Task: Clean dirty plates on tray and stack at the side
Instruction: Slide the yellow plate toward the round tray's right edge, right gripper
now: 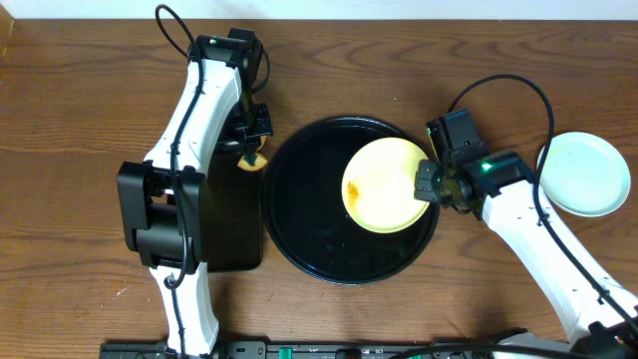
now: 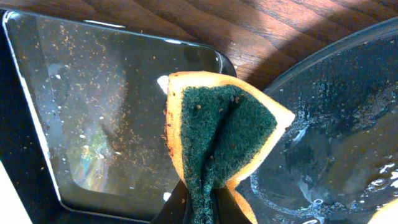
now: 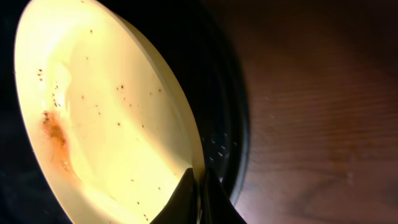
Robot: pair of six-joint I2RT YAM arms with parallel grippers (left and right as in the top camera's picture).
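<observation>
A pale yellow plate (image 1: 386, 184) with a brown smear near its left rim is held tilted over the right part of the large round black tray (image 1: 309, 229). My right gripper (image 1: 427, 183) is shut on the plate's right rim; the right wrist view shows the plate (image 3: 106, 112) pinched between the fingers (image 3: 199, 186). My left gripper (image 1: 251, 148) is shut on a folded yellow-and-green sponge (image 2: 217, 134), held over the gap between the rectangular tray and the round tray (image 2: 348, 124). A mint plate (image 1: 588, 173) lies on the table at the far right.
A rectangular black tray (image 2: 106, 112) speckled with crumbs lies left of the round tray, partly under the left arm (image 1: 189, 130). The table is brown wood (image 1: 80, 120).
</observation>
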